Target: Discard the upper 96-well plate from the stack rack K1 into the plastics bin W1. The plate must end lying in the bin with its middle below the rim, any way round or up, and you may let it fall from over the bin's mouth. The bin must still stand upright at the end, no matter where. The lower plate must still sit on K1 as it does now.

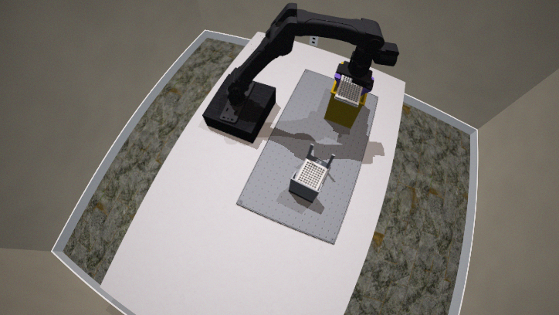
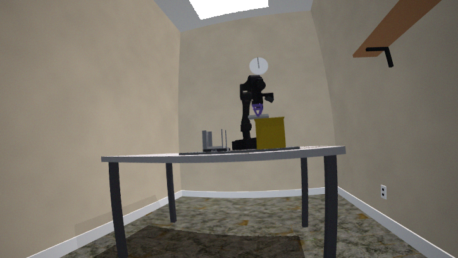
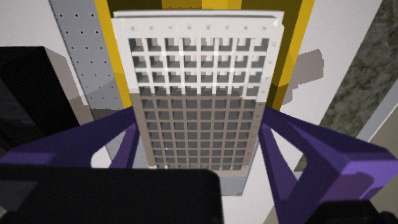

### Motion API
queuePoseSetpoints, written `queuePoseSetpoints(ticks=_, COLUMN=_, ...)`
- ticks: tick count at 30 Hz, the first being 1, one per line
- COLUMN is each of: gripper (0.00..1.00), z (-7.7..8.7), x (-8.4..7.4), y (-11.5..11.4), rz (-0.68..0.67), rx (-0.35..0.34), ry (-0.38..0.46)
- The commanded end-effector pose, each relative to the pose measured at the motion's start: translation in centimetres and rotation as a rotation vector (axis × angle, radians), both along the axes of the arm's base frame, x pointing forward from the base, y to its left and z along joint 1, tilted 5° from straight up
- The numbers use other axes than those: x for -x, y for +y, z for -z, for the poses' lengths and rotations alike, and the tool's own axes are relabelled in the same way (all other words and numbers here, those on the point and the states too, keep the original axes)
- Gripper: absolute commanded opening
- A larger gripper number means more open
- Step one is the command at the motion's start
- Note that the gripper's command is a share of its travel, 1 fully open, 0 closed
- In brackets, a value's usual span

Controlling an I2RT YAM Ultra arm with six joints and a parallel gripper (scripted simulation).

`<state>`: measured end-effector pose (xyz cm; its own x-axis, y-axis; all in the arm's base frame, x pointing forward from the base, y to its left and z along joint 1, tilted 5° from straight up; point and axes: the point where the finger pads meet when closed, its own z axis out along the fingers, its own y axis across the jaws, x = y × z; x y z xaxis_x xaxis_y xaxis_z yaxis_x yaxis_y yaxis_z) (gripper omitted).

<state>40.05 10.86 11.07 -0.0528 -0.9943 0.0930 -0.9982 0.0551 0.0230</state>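
Already the lower plate point(image 1: 310, 174) sat alone on rack K1 point(image 1: 311, 150); further right, the gripper point(image 1: 354, 79) held the upper 96-well plate point(image 1: 347, 90) clamped above bin W1 point(image 1: 340, 111). Only a move further over the mouth and the release remained, apparently.

The gripper point(image 1: 350, 82) holds a white well plate point(image 1: 347, 90) above the yellow bin point(image 1: 343, 110).

No readable text, labels, brands or numbers in any view. Wall clock point(image 2: 258, 65), upper centre of exterior view: blank face, no numerals. Yellow bin point(image 2: 270, 132), well plates: unmarked.
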Motion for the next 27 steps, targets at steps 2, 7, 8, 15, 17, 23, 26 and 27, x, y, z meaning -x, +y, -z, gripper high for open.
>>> queuePoseSetpoints(ticks=2, gripper=0.0, z=-0.6, x=0.0, y=2.3, rz=0.004, rx=-0.019, ry=-0.006)
queuePoseSetpoints(ticks=7, gripper=0.0, z=-0.5, x=-0.2, y=3.7, rz=0.005, rx=-0.019, ry=-0.006)
queuePoseSetpoints(ticks=8, gripper=0.0, z=-0.5, x=-0.2, y=3.7, rz=0.005, rx=-0.019, ry=-0.006)
queuePoseSetpoints(ticks=15, gripper=0.0, z=-0.2, x=-1.0, y=6.2, rz=0.004, rx=-0.03, ry=-0.029)
queuePoseSetpoints(ticks=17, gripper=0.0, z=-0.2, x=-1.4, y=7.0, rz=0.004, rx=-0.036, ry=-0.042)
queuePoseSetpoints(ticks=23, gripper=0.0, z=-1.4, x=-1.2, y=7.4, rz=0.01, rx=-0.049, ry=-0.068)
queuePoseSetpoints(ticks=26, gripper=0.0, z=-0.6, x=-0.8, y=6.5, rz=0.024, rx=-0.034, ry=-0.037)
queuePoseSetpoints(ticks=27, gripper=0.0, z=-0.6, x=-0.8, y=6.4, rz=0.024, rx=-0.033, ry=-0.036)
